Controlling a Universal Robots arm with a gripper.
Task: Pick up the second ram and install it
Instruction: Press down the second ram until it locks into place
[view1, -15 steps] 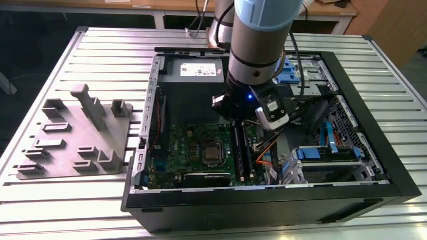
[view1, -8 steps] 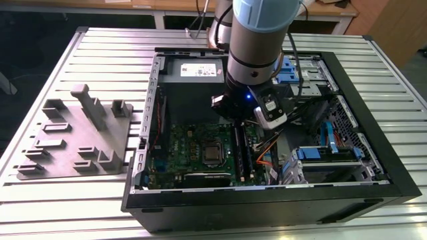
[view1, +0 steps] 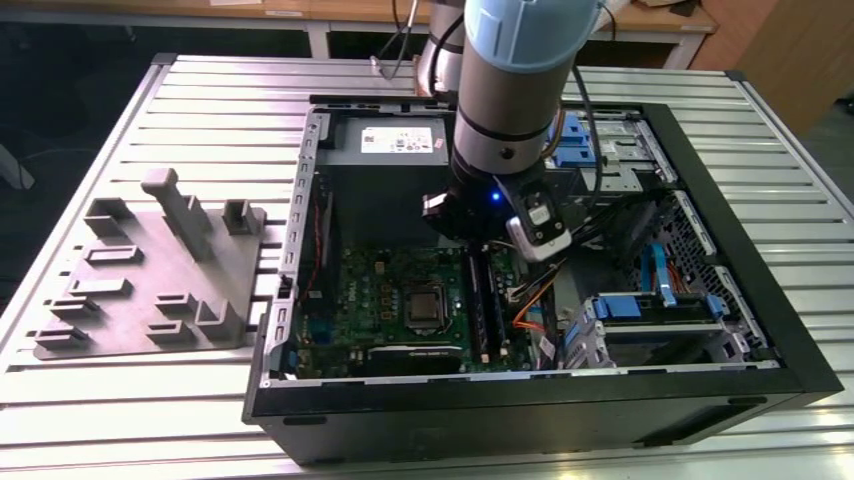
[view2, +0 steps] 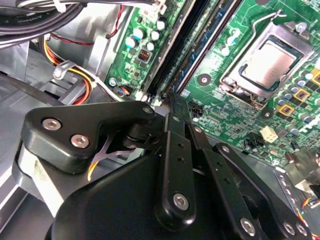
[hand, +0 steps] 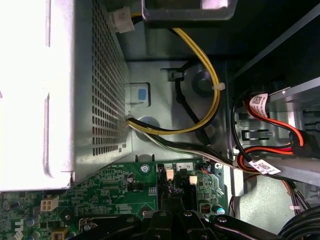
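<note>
In the exterior view my gripper (view1: 470, 240) reaches down inside the open computer case (view1: 534, 400), over the green motherboard (view1: 387, 300). A long dark ram stick (view1: 483, 305) stands in the slots just below it. In the second wrist view the black fingers (view2: 172, 145) are pressed together, nothing visible between them. Their tips (view2: 172, 97) sit at the near end of the ram (view2: 182, 45), which lies in its slot beside a second occupied slot (view2: 210, 42). I cannot tell which stick is the second ram, nor whether the tips touch it.
A grey plastic fixture (view1: 147, 280) with a tall post (view1: 174, 205) lies at the exterior view's left on the ribbed table. Inside the case are the processor socket (view2: 265, 65), power supply box (hand: 55, 90), yellow and red cables (hand: 210, 85) and blue drive bays (view1: 654, 305).
</note>
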